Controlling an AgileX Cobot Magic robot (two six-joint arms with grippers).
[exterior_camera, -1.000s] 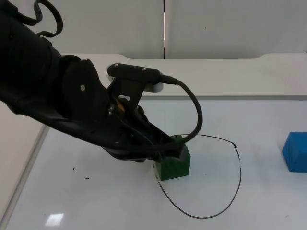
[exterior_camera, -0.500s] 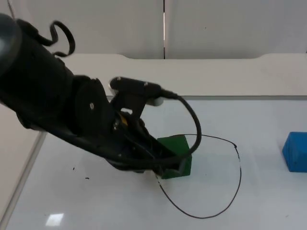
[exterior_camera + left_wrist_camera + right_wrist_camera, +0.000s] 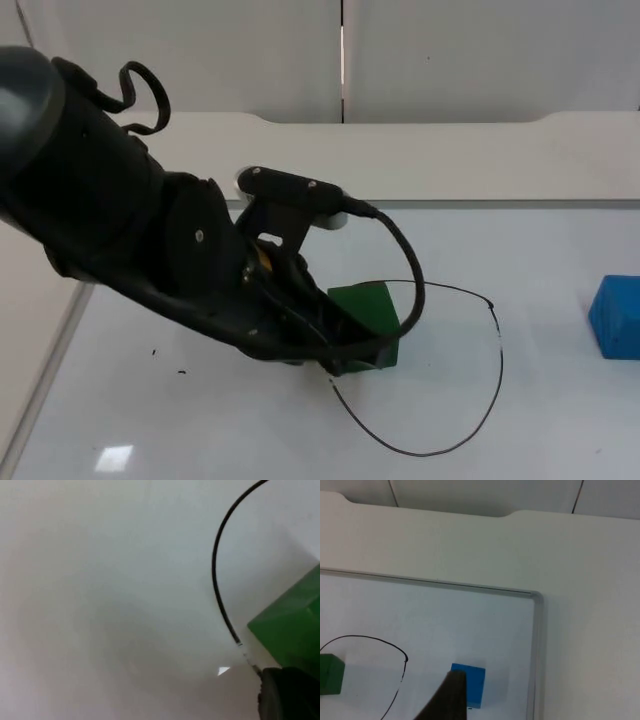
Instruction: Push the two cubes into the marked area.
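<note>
A green cube (image 3: pixel 366 310) sits just inside the left edge of the marked area, a black drawn loop (image 3: pixel 497 380) on the white board. My left gripper (image 3: pixel 350 352) is low against the cube's near-left side, under the arm. In the left wrist view its black fingertip (image 3: pixel 287 696) touches the green cube (image 3: pixel 292 625) beside the loop line (image 3: pixel 216 575). A blue cube (image 3: pixel 616 318) lies outside the loop at the far right. In the right wrist view, the right gripper's fingertip (image 3: pixel 448 700) hangs above and short of the blue cube (image 3: pixel 470 682); that arm waits.
The board has a raised rim (image 3: pixel 536 630) close to the right of the blue cube and another edge (image 3: pixel 62 325) on the left. Bare table (image 3: pixel 480 160) runs behind the board to the grey wall. Small black marks (image 3: pixel 153 352) dot the board's left part.
The left arm has come down a little and the green cube has stayed in about the same place. The blue cube has not moved.
</note>
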